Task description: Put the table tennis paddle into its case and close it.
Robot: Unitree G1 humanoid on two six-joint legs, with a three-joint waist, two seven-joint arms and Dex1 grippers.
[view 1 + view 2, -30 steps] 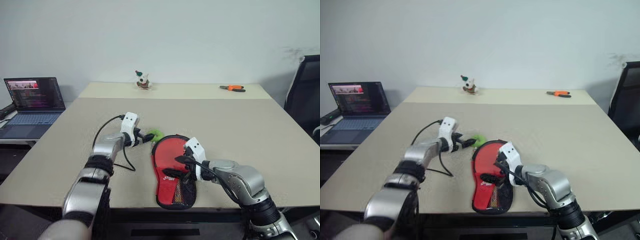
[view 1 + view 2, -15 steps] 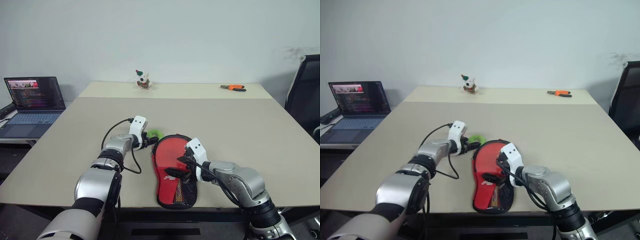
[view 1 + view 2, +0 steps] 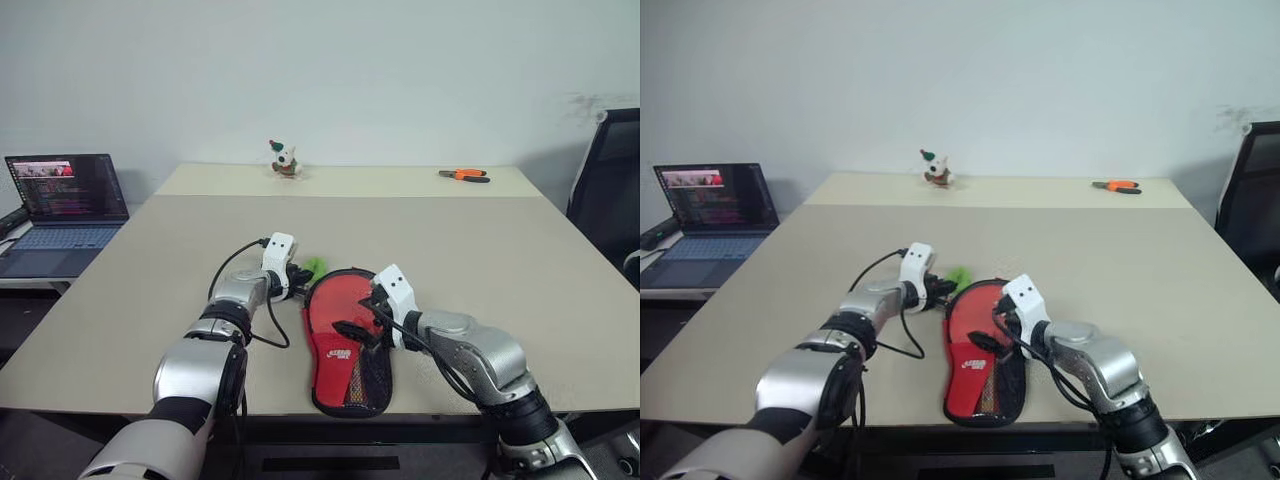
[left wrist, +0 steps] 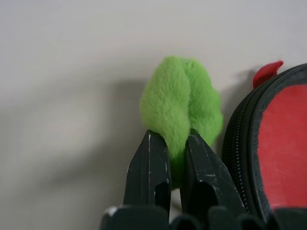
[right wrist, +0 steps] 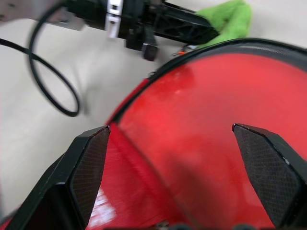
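1. The left end effector (image 4: pixel 169 158) has clenched within the last second: a second ago its fingers stood apart short of the lime green tag (image 4: pixel 181 108); now they pinch the near end of that fluffy tag between them.
2. The left arm has drawn in toward the case (image 3: pixel 346 340) over the same interval, and now sits just beside the case's rounded end on the desk (image 3: pixel 470 250).
3. The right end effector (image 5: pixel 180 158) remains fully released, its two fingers spread wide over the red face of the case, gripping nothing.
4. The case lies flat near the desk's front edge, rounded end away from the robot, narrow end toward it. The table tennis paddle cannot be told apart from the case's red front in these views; whether it is already inside cannot be confirmed.
5. Judgement: the pinch on the tag, which hangs at the zip line along the case's rim, suggests the closing step is in hand. The next move probably calls for a pull along the zip while the right end effector steadies the case.
6. Risk: the soft tag could slip from the narrow pinch.
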